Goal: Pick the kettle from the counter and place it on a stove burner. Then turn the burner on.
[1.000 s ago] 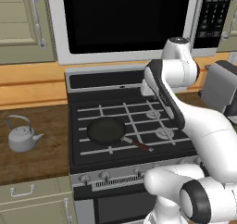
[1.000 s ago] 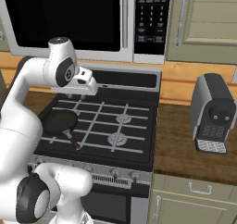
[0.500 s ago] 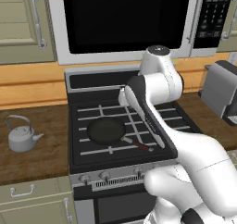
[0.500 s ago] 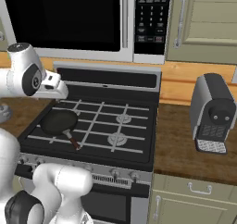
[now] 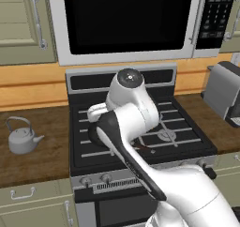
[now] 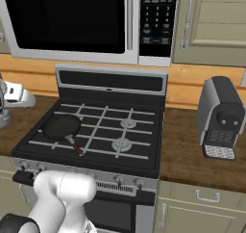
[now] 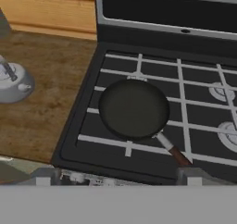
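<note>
Hand view shows the kettle (image 7: 14, 82) on the surface (image 7: 41, 102) left of the frying pan (image 7: 134, 108), risking a pan strike; jaw spread cannot be told.

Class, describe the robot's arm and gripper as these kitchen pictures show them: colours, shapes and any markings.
The arm is glossy white, built of thick rounded links, with a dark band along the seams between them. A round grey cap tops the uppermost joint. No cables show, but the cap bears a small logo. The gripper ends in two small grey, blocky finger tips.
</note>
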Controlling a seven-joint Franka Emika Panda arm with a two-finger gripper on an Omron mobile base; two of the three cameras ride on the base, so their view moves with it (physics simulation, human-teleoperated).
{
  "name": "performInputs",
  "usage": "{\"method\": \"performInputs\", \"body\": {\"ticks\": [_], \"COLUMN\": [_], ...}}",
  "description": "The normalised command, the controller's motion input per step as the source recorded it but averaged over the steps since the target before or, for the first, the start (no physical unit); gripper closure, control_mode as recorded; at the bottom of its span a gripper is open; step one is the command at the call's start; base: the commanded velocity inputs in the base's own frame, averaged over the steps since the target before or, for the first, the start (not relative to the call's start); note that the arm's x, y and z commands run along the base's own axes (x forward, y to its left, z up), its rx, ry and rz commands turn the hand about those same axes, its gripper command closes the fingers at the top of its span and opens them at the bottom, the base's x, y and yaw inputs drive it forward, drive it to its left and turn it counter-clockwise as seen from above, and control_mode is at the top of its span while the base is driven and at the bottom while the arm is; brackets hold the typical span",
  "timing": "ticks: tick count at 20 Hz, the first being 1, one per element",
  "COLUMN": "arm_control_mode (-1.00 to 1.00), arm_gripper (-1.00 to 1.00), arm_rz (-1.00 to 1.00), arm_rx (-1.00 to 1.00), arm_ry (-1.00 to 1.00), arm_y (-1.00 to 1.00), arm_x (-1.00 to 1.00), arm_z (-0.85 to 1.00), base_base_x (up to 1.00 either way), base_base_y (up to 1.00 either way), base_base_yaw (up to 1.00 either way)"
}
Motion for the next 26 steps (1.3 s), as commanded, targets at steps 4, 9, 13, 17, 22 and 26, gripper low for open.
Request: {"method": "performInputs", "body": {"ticks": [4, 9, 13, 17, 22, 26], "arm_control_mode": [-1.0, -1.0, -1.0, -1.0, -1.0, -1.0], "arm_gripper": [-1.0, -1.0, -1.0, -1.0, -1.0, -1.0], "arm_rz": [0.08, 0.12, 0.31, 0.45, 0.25, 0.0], "arm_rx": [0.0, 0.0, -0.01, -0.01, -0.04, -0.06], "arm_ry": [-0.15, -0.08, 0.0, 0.12, 0.17, 0.04], "arm_y": [1.0, 1.0, 1.0, 1.0, 0.52, 0.0], "arm_x": [-0.12, 0.0, 0.0, 0.22, 0.45, 0.1], "arm_z": [0.0, 0.0, 0.0, -0.01, -0.24, -0.14], "base_base_x": [0.0, 0.0, 0.0, 0.0, 0.0, 0.0], "base_base_y": [0.0, 0.0, 0.0, 0.0, 0.0, 0.0], "base_base_yaw": [0.0, 0.0, 0.0, 0.0, 0.0, 0.0]}}
